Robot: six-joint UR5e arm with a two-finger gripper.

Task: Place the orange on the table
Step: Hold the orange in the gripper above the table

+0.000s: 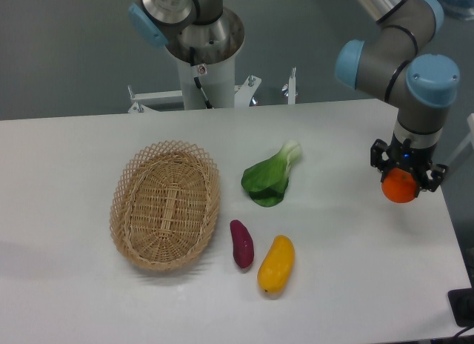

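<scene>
Arm: you see two arms, one at the top left and one reaching in from the top right corner of the view, grey tubes with light-blue joint caps, its wrist pointing straight down over the right side of the desk (348, 285).
Gripper: the gripper (404, 182) is black and sits at the wrist's lower end, near the desk's right edge and about halfway between its far and near edges.
Fingers: they are closed around the orange (400, 188), one dark finger showing on each side of the fruit.
Orange: small, round and bright orange, held in the fingers; its top is hidden by the gripper. You cannot tell from this view whether its underside touches the desk or hangs above it.
Desk: a large white top with a rounded near right corner, filling most of the view.
Basket: an oval wicker basket (165, 205) sits left of the desk's middle, with nothing visible inside it.
Greens: a leafy green vegetable (269, 178) with a pale stalk lies near the desk's middle, right of the basket.
Sweet potato: a small purple one (242, 243) lies just beside the basket's right rim, toward the near edge.
Yellow fruit: a longish yellow-orange fruit (276, 265) lies just right of the sweet potato, well apart from the orange.
</scene>
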